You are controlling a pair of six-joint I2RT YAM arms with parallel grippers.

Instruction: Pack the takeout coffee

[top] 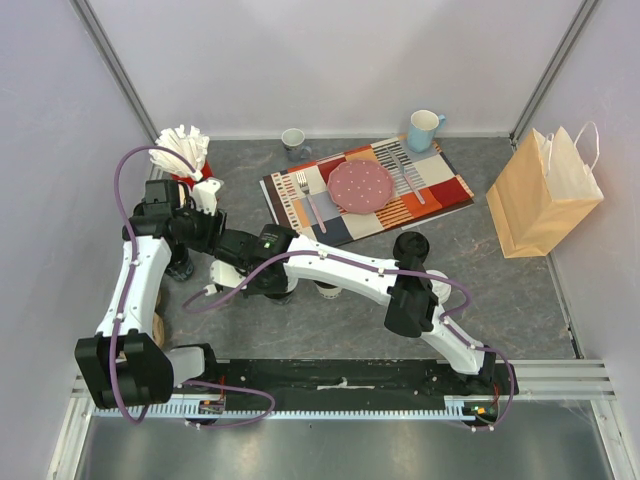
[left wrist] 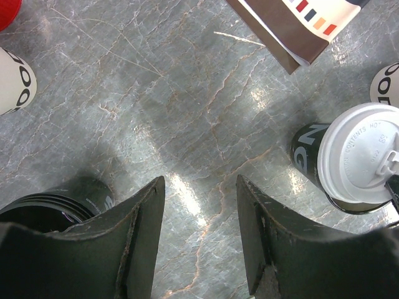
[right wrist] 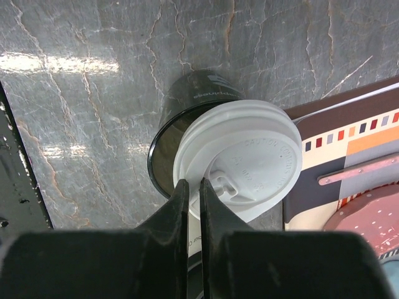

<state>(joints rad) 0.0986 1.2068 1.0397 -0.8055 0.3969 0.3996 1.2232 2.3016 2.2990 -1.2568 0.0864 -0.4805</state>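
A black paper cup (right wrist: 187, 109) stands on the grey table with a white sip lid (right wrist: 249, 159) lying askew on it, leaving a crescent of the cup's mouth uncovered at the left. My right gripper (right wrist: 194, 182) has its fingers a narrow slit apart with nothing between them, their tips on top of the lid. The left wrist view shows the same lidded cup (left wrist: 355, 159) at the right. My left gripper (left wrist: 199, 187) hangs open over bare table with nothing between its fingers. A stack of black lids lies behind the right arm.
A stack of black lidless cups (left wrist: 50, 208) sits just left of my left fingers, and white lettered cups (left wrist: 14, 81) stand nearby. A brown paper bag (top: 545, 195) stands at the right. The striped placemat (top: 440, 185) holds a pink plate (top: 361, 186); two mugs (top: 423, 130) stand behind.
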